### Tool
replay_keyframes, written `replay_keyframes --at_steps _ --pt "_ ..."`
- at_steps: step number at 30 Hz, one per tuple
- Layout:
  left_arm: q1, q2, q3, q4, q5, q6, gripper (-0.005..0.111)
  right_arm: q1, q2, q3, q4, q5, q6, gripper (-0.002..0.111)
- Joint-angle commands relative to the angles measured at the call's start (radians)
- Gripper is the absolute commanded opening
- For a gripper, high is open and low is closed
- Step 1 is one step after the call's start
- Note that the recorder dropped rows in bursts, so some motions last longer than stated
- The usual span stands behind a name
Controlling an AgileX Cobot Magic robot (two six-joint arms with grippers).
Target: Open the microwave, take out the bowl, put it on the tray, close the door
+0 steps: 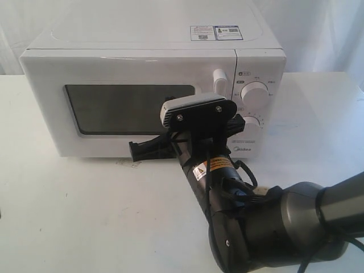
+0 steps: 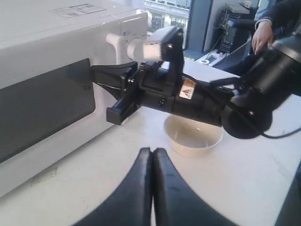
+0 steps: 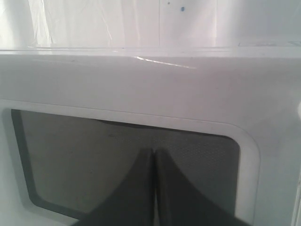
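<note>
Both left claw (image 2: 151,153) and right claw (image 3: 153,153) are pinched together; the right one is against the door (image 1: 114,71), left of its upright handle (image 1: 219,79)

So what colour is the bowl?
The bowl is cream-white, slightly yellowish inside; the left wrist view shows it best.

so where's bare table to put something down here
Bare table lies between the microwave front and the right arm, on its left. Another strip sits right of the knobs. Crowded: before the door, where the right gripper reaches and the bowl sits beside or beneath that arm.
</note>
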State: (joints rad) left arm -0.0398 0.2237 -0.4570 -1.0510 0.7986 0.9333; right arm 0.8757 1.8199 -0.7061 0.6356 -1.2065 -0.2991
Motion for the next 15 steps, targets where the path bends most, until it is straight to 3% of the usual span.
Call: replay_keyframes --at_steps 1,9,15 --pt "0.016 -0.113 0.008 0.058 0.04 -0.11 0.0 0.001 -0.009 0.01 0.001 -0.015 -0.011 0.0" --pt "0.016 -0.163 0.008 0.313 -0.051 -0.471 0.0 0.001 -0.009 0.01 0.001 -0.015 -0.011 0.0" --pt "0.016 -0.214 0.052 0.344 -0.143 -0.5 0.0 0.001 -0.009 0.01 0.001 -0.015 -0.011 0.0"
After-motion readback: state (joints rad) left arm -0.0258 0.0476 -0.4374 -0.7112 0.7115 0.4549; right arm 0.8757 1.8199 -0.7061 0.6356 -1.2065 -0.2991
